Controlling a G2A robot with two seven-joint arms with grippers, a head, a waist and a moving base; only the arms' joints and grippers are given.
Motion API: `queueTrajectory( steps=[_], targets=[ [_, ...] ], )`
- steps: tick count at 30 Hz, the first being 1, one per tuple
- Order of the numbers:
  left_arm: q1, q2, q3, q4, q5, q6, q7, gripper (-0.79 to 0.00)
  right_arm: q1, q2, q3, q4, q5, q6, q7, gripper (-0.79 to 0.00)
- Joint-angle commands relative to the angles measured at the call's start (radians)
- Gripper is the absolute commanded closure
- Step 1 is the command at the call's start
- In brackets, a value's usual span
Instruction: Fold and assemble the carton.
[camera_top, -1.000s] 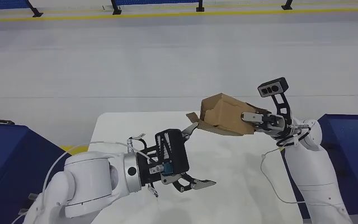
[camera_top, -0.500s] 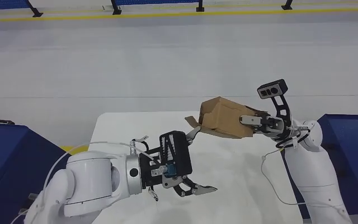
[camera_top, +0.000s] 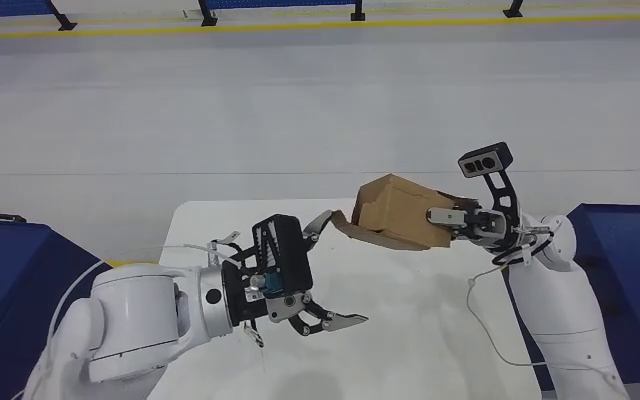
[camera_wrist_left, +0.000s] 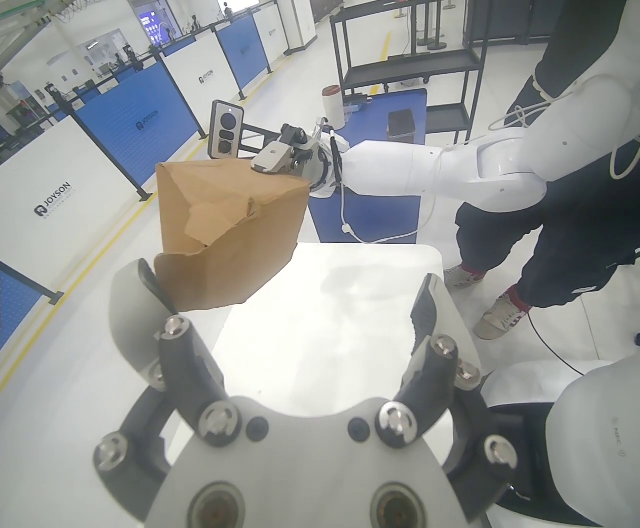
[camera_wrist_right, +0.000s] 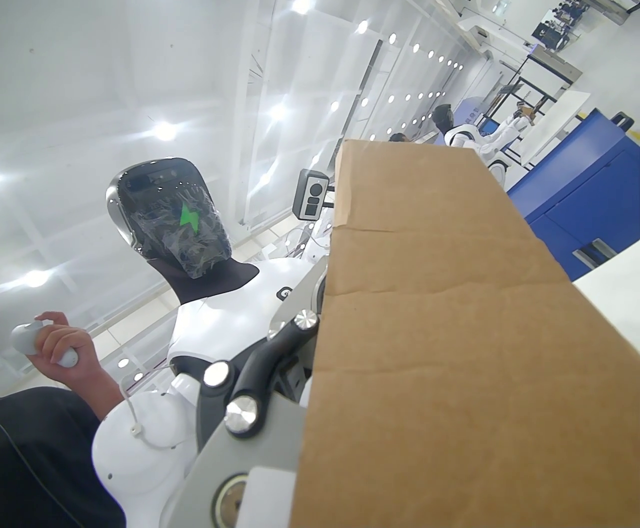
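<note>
Carton (camera_top: 400, 208) squared, clamped in right hand (camera_top: 440, 215). We think the nine-o'clock end flaps (camera_wrist_left: 210, 235) are unclosed. Left hand (camera_wrist_left: 287, 287) apart.

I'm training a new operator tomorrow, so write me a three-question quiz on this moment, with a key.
1. True or false: the brown cardboard carton lies flat on the white table.
2. Fill in: the left tool has its jaws ____.
3. Which tool grips the carton? A) left tool B) right tool C) both

Key: 1 false, it is held up in the air, tilted; 2 open; 3 B.
</note>
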Motion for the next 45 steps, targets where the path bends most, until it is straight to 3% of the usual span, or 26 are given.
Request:
queueTrajectory(
  steps=[1,13,22,29,45],
  targets=[
    [0.0,0.001,0.007,0.0,-0.003,-0.007,-0.004,-0.785,-0.001,0.0,-0.001,-0.002,0.001,0.0,-0.001,0.0],
    [-0.023,-0.003,0.045,0.0,0.039,0.02,0.033,-0.785,0.0,-0.002,-0.001,0.007,0.008,-0.01,-0.021,0.0],
    [-0.004,-0.004,0.084,0.0,0.071,-0.011,0.063,-0.785,0.003,-0.002,-0.007,0.005,0.006,-0.01,-0.015,0.0],
    [-0.032,-0.011,0.124,0.0,0.089,0.029,0.057,-0.785,0.002,-0.003,-0.016,-0.007,-0.007,-0.015,-0.002,0.0],
    [-0.053,-0.007,0.09,0.0,0.047,0.066,0.002,-0.785,-0.007,0.003,0.009,-0.009,-0.018,-0.012,0.024,0.0]
  ],
)
